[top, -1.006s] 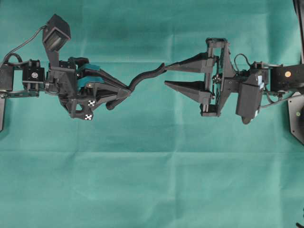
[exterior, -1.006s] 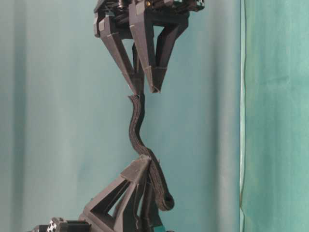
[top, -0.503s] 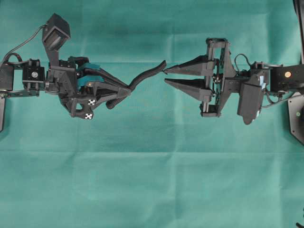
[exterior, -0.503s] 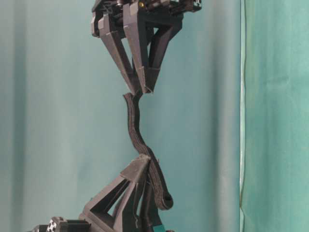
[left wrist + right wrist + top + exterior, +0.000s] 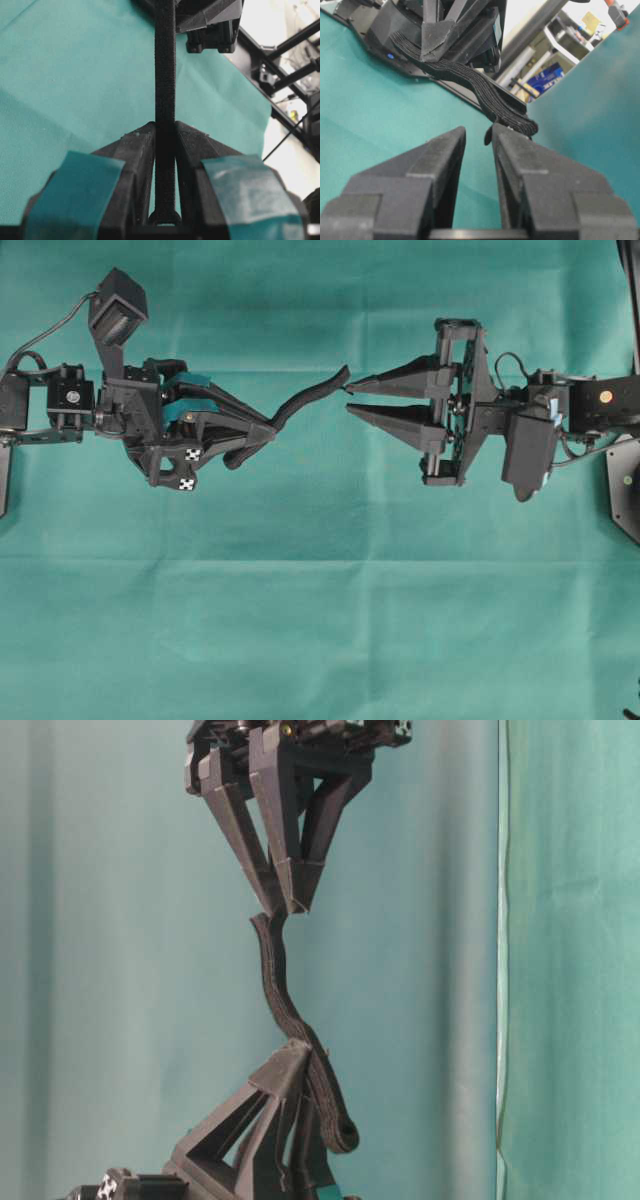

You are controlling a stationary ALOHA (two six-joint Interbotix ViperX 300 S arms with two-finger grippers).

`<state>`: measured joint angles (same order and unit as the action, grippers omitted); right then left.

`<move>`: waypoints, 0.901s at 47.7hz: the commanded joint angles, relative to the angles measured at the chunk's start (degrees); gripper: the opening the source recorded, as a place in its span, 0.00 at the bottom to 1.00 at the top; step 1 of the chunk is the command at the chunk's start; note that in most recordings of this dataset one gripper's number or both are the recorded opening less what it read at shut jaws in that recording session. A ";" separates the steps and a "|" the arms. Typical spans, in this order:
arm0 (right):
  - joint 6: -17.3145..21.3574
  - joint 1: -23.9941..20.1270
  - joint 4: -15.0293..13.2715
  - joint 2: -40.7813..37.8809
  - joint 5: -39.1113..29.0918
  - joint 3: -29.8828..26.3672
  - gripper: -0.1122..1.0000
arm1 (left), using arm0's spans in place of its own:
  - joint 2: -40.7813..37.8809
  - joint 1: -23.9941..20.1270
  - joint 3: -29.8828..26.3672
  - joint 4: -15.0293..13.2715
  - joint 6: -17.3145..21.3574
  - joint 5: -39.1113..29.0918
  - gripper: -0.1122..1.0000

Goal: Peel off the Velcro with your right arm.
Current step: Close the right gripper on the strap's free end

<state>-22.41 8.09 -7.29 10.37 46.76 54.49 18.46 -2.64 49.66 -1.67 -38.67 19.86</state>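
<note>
- Lining up the pinch is the step in hand, as I judge it: the right gripper (image 5: 350, 400) sits at the 3 o'clock end of the Velcro (image 5: 305, 398), and nothing is peeled yet.
- The Velcro hangs in the air above the green cloth (image 5: 320, 620), running from the left gripper (image 5: 265, 430) out toward 2 o'clock in the overhead view. Its rounded end pokes out on the 7 o'clock side of the left gripper's tips.
- The left gripper is pinching the strap, which stands squeezed between its teal-taped jaws in its wrist view.
- The right gripper's jaws stand a narrow gap apart. In its wrist view the strap's free tip lies against the tip of the jaw at 3 o'clock, more on it than between the two; whether a corner dips into the gap I cannot tell.
- Next, the free tip needs to sit squarely inside the gap before the jaws close; a slight shift toward 12 o'clock in the overhead view should do it. Then a firm pinch and a pull toward 3 o'clock.
</note>
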 commanded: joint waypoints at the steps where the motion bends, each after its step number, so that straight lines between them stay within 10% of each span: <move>1: 0.09 -0.09 0.18 0.44 0.70 -0.79 0.08 | 0.97 -0.18 -0.44 -0.09 0.00 0.62 0.19; 43: 0.09 -0.70 -0.26 -0.79 0.70 -1.14 0.02 | 0.79 0.09 -0.35 0.09 0.44 1.58 0.19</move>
<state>-22.41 7.91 -7.47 9.67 46.85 54.49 18.37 -2.46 49.92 -1.67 -38.41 20.57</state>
